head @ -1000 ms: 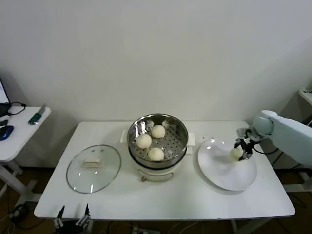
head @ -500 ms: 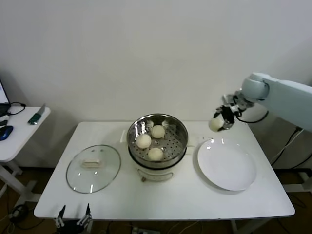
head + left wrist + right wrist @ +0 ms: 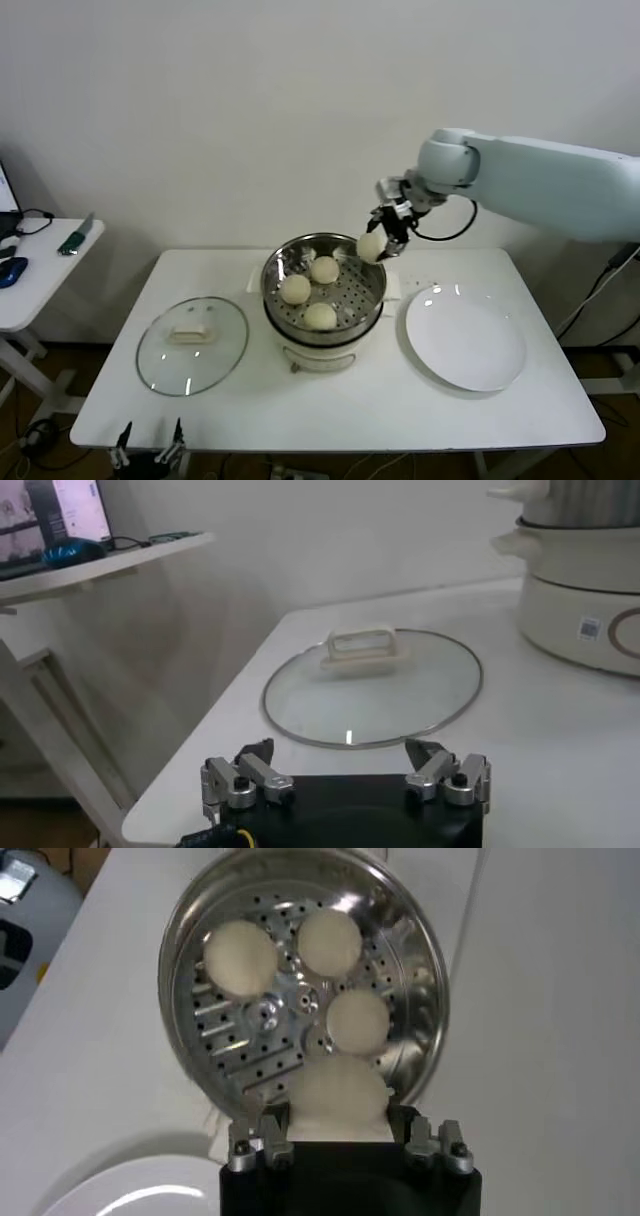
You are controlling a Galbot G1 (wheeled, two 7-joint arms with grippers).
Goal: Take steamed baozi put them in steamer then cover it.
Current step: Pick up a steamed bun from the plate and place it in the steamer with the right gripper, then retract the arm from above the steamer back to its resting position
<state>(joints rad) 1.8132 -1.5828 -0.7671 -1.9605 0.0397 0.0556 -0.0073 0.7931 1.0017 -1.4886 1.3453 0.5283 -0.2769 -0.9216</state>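
Clamped on a fourth baozi (image 3: 370, 246), the right gripper's (image 3: 381, 243) jaws hold it in the air above the steamer's right far rim, while the left gripper (image 3: 148, 440) waits parked low at the table's near left edge with its jaws spread wide and nothing between them.

Largest in the scene is the white table (image 3: 330, 400). On it, in the middle, stands the steamer (image 3: 323, 283) — a shiny perforated basket on a cream pot base. To its right lies a flat white plate (image 3: 465, 338), bare. To its left the cover (image 3: 192, 343) lies flat on the table, glass with a cream handle on top, just beyond the left gripper in the left wrist view.

Three baozi (image 3: 320, 316) already sit on the steamer's floor: one at the far side, one to the left, one nearer — close together but apart. In the right wrist view the held baozi hangs over the basket's rim, beside those three.
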